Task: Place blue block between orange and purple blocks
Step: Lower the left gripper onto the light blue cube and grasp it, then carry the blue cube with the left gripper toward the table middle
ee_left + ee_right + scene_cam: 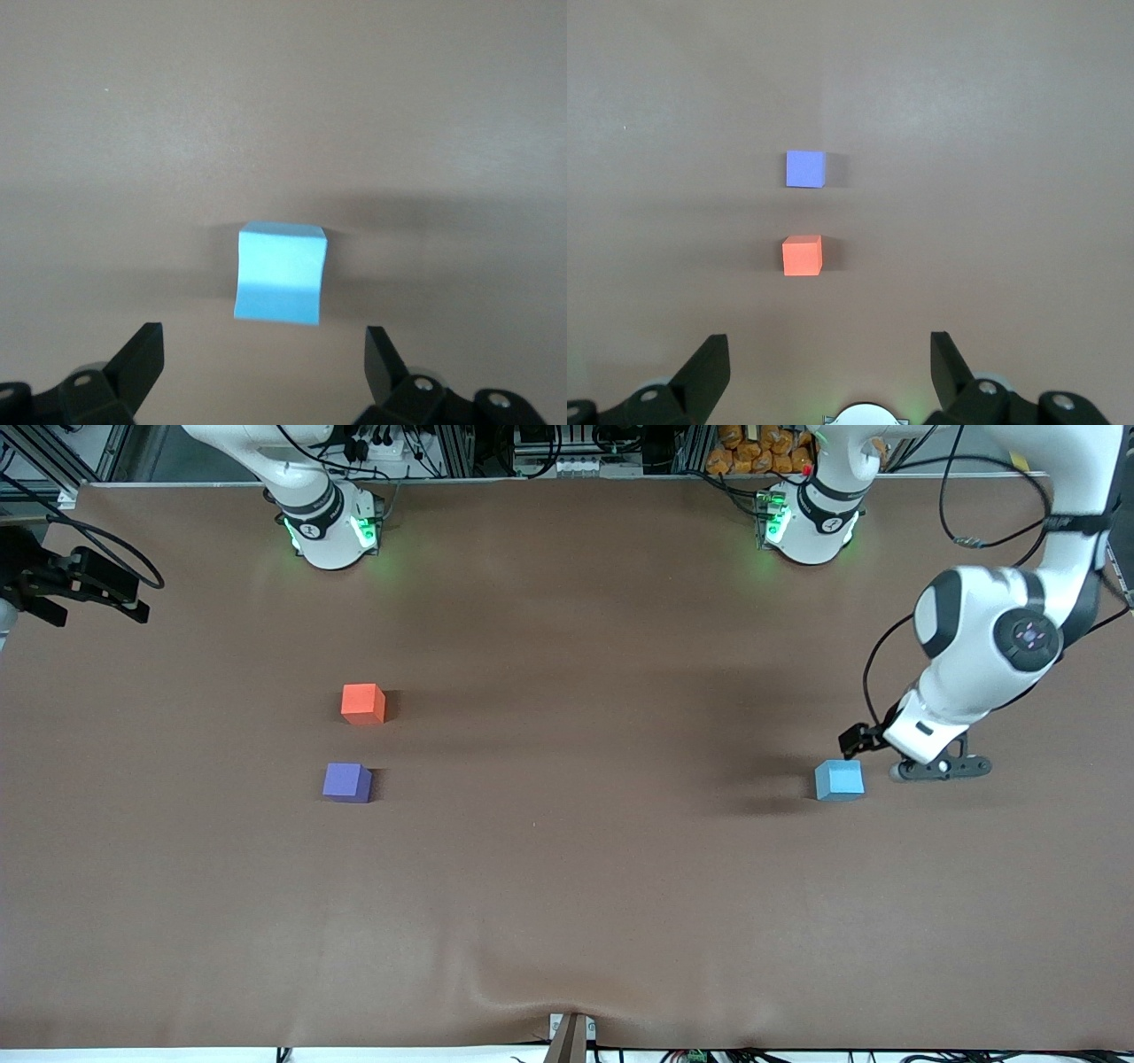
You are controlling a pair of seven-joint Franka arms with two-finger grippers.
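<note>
**Left pincer lined up on the blue block, nothing grabbed yet**

So the blue block (839, 779) is sitting flat on the brown surface (567, 886) down at the left arm's end, well apart from the other two cubes. From the left wrist view it's square-on to the fingers, not touching either one. I'd guess it's foam or something similarly light: matte faces, no shine, so it shouldn't be slippery, and it probably gives a little if I squeeze hard. My plan is to take it by two opposite side faces, around mid-height, with a gentle close so it doesn't pop out or tilt.

The left pincer (939, 767) is still well above the table, over the block's area on the side toward the table's end, jaws spread wide and holding nothing.

Target spot: the orange block (363, 703) and the purple block (346, 782) are over toward the right arm's end, the purple one nearer the front camera. The gap between them looks only a bit wider than a cube, so the drop will need to be tidy.

The right pincer (830, 376) is parked high over those two, also released and empty, just waiting.
</note>
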